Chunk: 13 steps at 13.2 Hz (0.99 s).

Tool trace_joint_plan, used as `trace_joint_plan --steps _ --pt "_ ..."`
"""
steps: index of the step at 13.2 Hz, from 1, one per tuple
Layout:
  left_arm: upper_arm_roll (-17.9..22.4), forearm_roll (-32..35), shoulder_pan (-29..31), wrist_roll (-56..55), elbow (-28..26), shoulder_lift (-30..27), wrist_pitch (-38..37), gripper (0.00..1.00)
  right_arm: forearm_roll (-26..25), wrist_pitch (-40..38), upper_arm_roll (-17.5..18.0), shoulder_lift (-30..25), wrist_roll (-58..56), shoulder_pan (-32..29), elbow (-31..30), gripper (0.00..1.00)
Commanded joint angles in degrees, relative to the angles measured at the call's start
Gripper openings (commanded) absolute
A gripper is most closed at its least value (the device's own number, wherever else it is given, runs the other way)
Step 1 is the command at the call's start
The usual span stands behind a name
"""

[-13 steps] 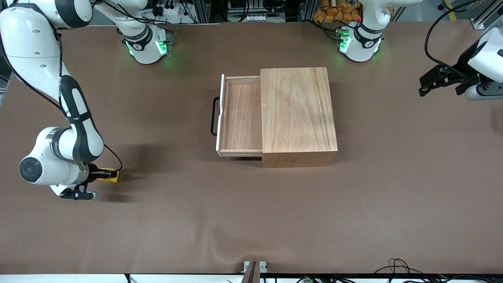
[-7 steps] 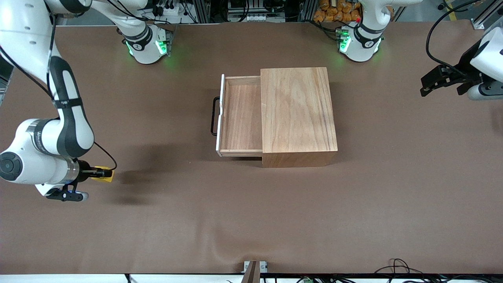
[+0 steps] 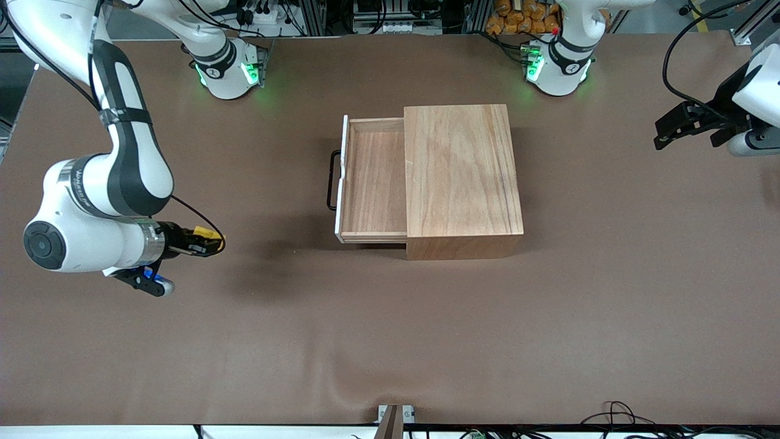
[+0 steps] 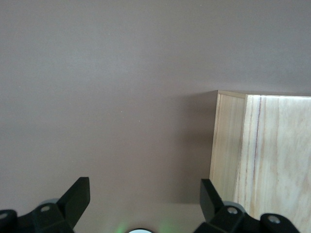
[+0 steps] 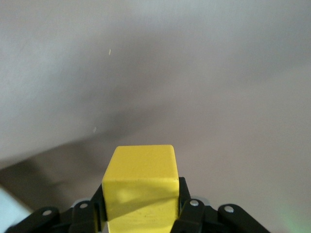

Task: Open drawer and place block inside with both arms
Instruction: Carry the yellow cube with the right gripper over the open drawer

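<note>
Block [image 3: 207, 233] is up off the table, clamped between the fingers of my right gripper [image 3: 204, 246], hanging over the bare brown table [image 3: 390, 341] toward the right arm's end. The right wrist view has that yellow cube square between the pads, with one face showing above them. That looks like a solid enough hold for a carry.

From the block, the drawer [image 3: 373, 182] sits at roughly 2 o'clock in the front view, well apart. It's already pulled out of the wooden cabinet [image 3: 462, 174], its tray open to the sky and nothing in it, the white front and black wire handle [image 3: 332, 180] facing the right arm's end of the table. Seems to me that's the whole reason the right arm does the carrying: the opening points its way, so it can come in over the white front and let go above the tray.

Farthest out, my left gripper [image 3: 670, 129] waits up in the air over the left arm's end of the table, at about 3 o'clock from the cabinet. Its fingers are spread apart with nothing between them; the left wrist view only catches a corner of the cabinet. Parked there it stays out of the way of the drop.

My read: opening's done, placing is what's left.
</note>
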Motion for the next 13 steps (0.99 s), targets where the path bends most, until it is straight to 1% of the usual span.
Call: trace_joint_plan --steps 1,3,5,7,9,10,11,13 --pt "-0.28 0.12 0.52 0.7 -2.46 -2.16 0.31 1.0 2.93 -4.08 -0.01 -1.98 10.66 3.43 2.23 0.13" --pt "-0.28 0.03 0.52 0.7 -2.64 -2.25 0.31 1.0 3.11 -4.08 -0.01 -3.13 21.29 9.31 2.23 0.13" --pt "-0.28 0.03 0.43 0.7 -2.73 -2.34 0.31 1.0 3.37 -3.65 0.08 -3.13 32.19 15.29 2.58 0.13" --pt "-0.37 0.03 0.43 0.7 -2.82 -2.43 0.31 1.0 6.35 -1.81 -0.27 -3.04 39.42 19.43 3.2 0.09" --pt "-0.37 0.03 0.43 0.7 -2.99 -2.6 0.22 1.0 6.72 0.04 -0.19 -3.04 45.75 21.46 2.5 0.05" --pt "-0.37 0.03 0.43 0.78 -3.43 -2.95 0.22 1.0 6.72 1.0 -0.19 -3.22 47.86 22.86 1.89 0.01" --pt "-0.37 0.03 0.43 0.78 -3.78 -3.22 0.22 1.0 6.89 2.84 -0.1 -3.74 49.8 23.22 1.01 0.0" --pt "-0.37 0.03 0.43 0.78 -3.87 -3.22 0.22 1.0 9.69 7.93 -0.19 -4.97 54.1 25.06 -1.53 0.0"
